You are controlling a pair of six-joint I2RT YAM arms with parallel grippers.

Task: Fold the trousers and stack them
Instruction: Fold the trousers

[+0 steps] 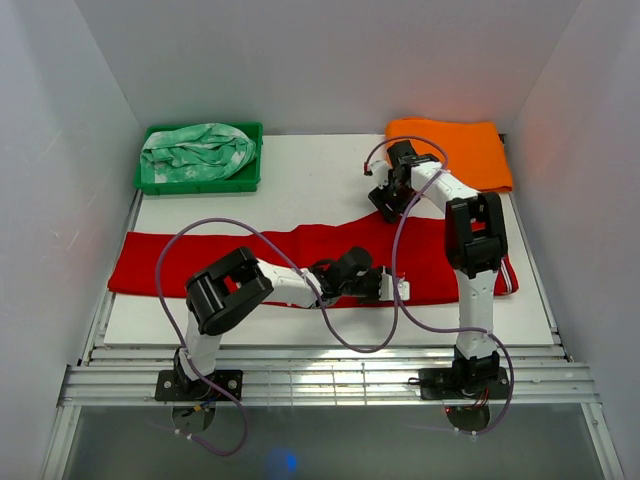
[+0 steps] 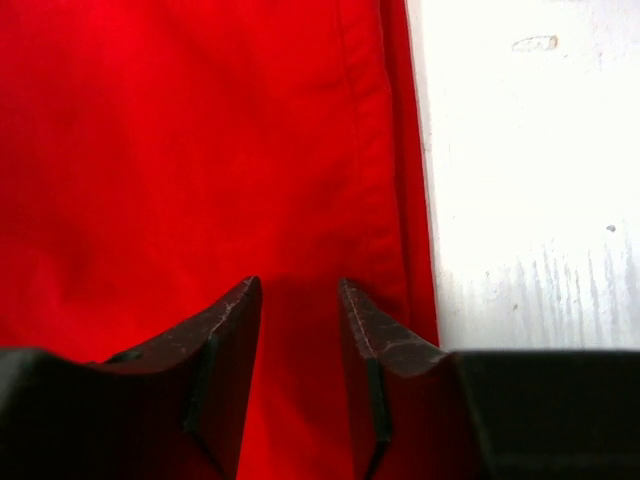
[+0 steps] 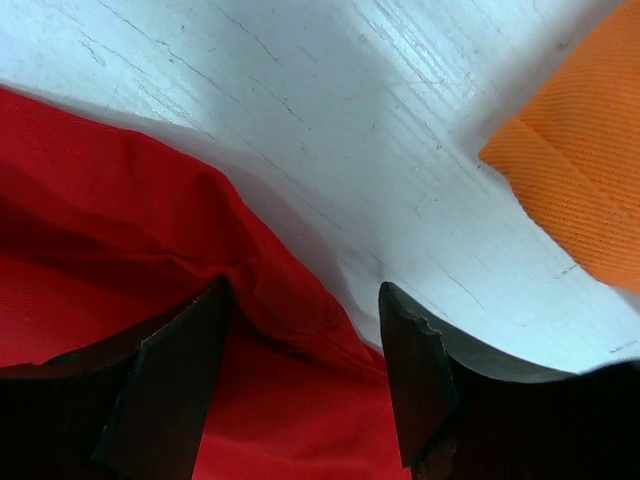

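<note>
Currently left gripper (image 2: 297, 292) released over trousers (image 2: 150, 150), table (image 2: 520, 200) at 3 o'clock; right gripper (image 3: 305, 300) released, straddling trousers' rumpled edge, orange cloth (image 3: 580, 170) at 2 o'clock.

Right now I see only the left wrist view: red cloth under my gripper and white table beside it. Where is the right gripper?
Observer: The right gripper stands open at the far edge of the bright red cloth trousers, one finger on each side of that edge.
Operator: Is other cloth near it?
Observer: Yes, a plain orange folded cloth lies just beyond, in the far right corner, apart from the trousers.
Operator: And the far left?
Observer: A green plastic tray there holds a crumpled mint green and white patterned cloth.
</note>
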